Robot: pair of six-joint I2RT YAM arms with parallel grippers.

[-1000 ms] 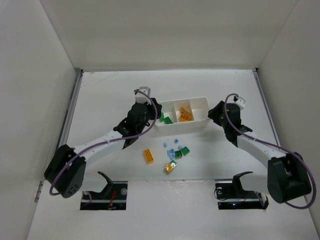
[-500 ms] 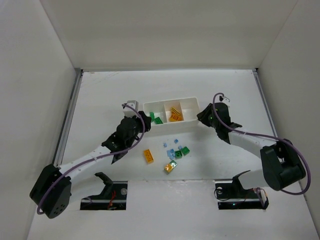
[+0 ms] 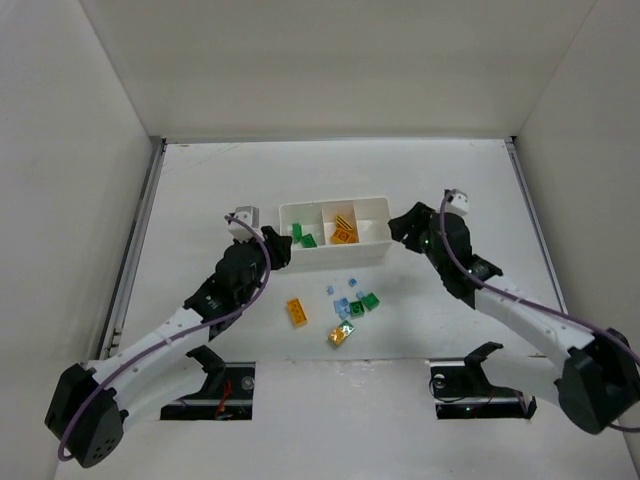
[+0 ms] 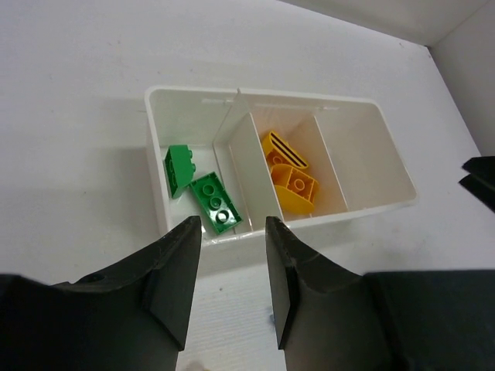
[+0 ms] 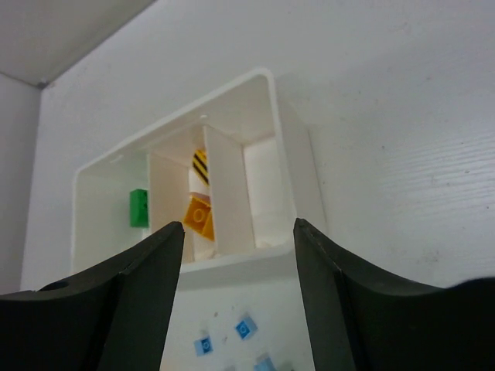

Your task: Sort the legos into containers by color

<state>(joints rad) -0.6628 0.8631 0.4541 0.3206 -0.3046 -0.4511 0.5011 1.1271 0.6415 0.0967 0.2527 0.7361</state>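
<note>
The white three-compartment tray [image 3: 372, 225] sits mid-table. Its left compartment holds two green legos [image 3: 302, 236], the middle one yellow-orange legos [image 3: 345, 228], and the right one is bare. Loose legos lie in front of it: an orange one [image 3: 297, 311], pale blue ones [image 3: 340, 297], green ones [image 3: 368, 302] and a yellow-green pair [image 3: 341, 333]. My left gripper [image 3: 278, 248] is open and empty at the tray's left front corner. My right gripper [image 3: 400, 228] is open and empty just off the tray's right end. The left wrist view shows the tray [image 4: 363, 162] and green legos [image 4: 216, 202] beyond the left gripper [image 4: 233, 255].
White walls enclose the table on the left, back and right. The right wrist view shows the tray [image 5: 263, 193] end-on beyond the right gripper [image 5: 238, 232], with pale blue legos [image 5: 244, 328] on the table between its fingers. Both arm bases stand at the near edge.
The tray has slid left. My right gripper followed its right end leftward. My left gripper drew back left and nearer, away from the tray's left end.
</note>
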